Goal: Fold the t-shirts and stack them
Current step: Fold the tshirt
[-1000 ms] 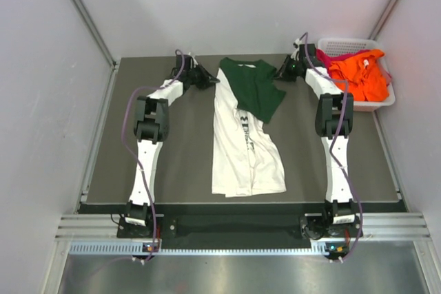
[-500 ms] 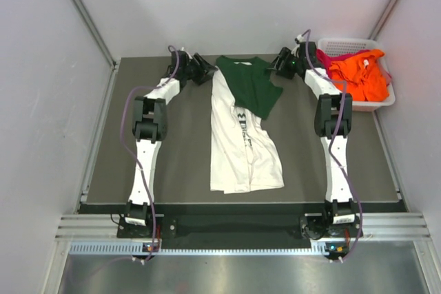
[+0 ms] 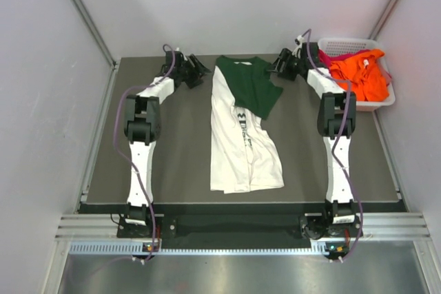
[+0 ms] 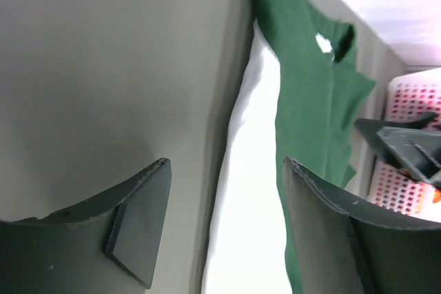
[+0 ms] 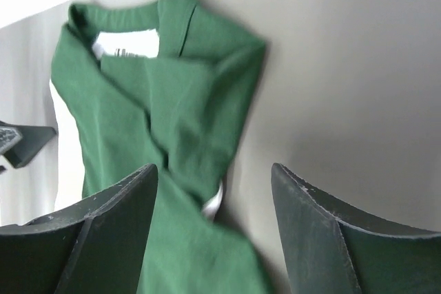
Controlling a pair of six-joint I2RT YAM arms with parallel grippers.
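A white t-shirt with dark green sleeves and back [image 3: 244, 129] lies lengthwise in the middle of the table, its green part [image 3: 251, 86] folded over the far end. My left gripper [image 3: 195, 70] hovers open just left of the collar end, nothing between its fingers [image 4: 141, 218]. My right gripper [image 3: 279, 67] hovers open just right of the green fold [image 5: 172, 122], also holding nothing. The white body [image 4: 255, 191] and green cloth [image 4: 306, 94] show in the left wrist view. An orange t-shirt [image 3: 358, 74] and a magenta one [image 3: 324, 56] lie in the basket.
A white lattice basket [image 3: 375, 105] stands at the far right corner of the dark table mat [image 3: 179, 156], close behind the right arm. White walls enclose the table on the left, back and right.
Both grippers opened and let go of the shirt's far end, then drew slightly outward. The green fold settled flat on the shirt.
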